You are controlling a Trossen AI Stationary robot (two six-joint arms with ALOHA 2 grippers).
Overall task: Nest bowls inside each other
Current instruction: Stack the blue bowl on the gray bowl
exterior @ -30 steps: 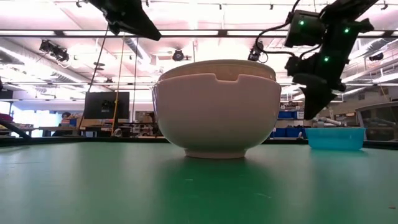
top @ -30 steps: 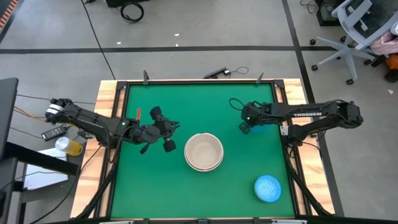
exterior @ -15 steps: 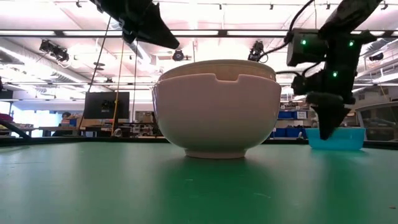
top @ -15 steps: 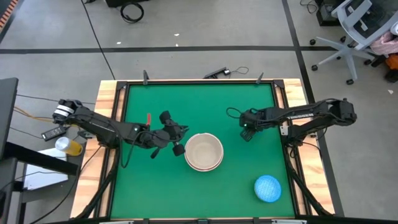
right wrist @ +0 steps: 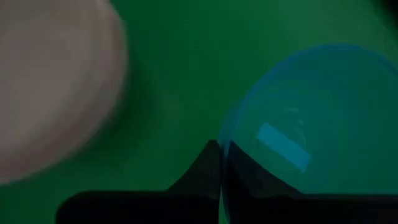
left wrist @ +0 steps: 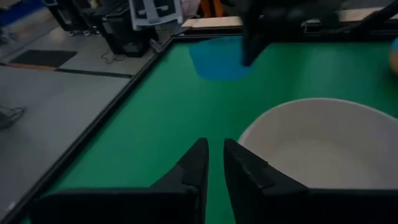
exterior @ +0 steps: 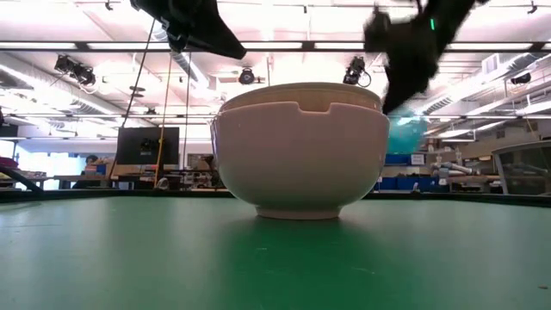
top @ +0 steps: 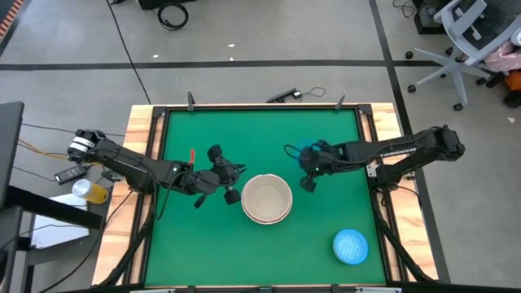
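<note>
A large white bowl [top: 267, 198] stands on its base at the middle of the green table, with a cream bowl [exterior: 297, 91] nested in it. My left gripper [top: 234, 186] hovers just left of that stack's rim [left wrist: 261, 127]; its fingers [left wrist: 200, 163] are open by a narrow gap with nothing between them. My right gripper [top: 305, 167] is right of the stack and shut on a clear teal-blue bowl [exterior: 405, 133]. A speckled blue bowl [top: 351, 247] lies mouth down near the table's near right corner. My right gripper pinches the teal-blue bowl's wall at the rim [right wrist: 229, 144] between its two fingers, which slant down onto it from above. The bowl hangs tilted below the fingers, lifted clear of the table.
A raised black frame [top: 148, 203] borders the green mat. Bare mat lies at the near left [top: 195, 252] and along the far side [top: 252, 134]. An office chair [top: 468, 32] stands off the table at the far right.
My right gripper has shut on the teal-blue bowl's rim, lifted it clear of the table and carried it leftward toward the stack, rolling as it went. My left gripper has moved a little rightward, up to the stack's left rim.
</note>
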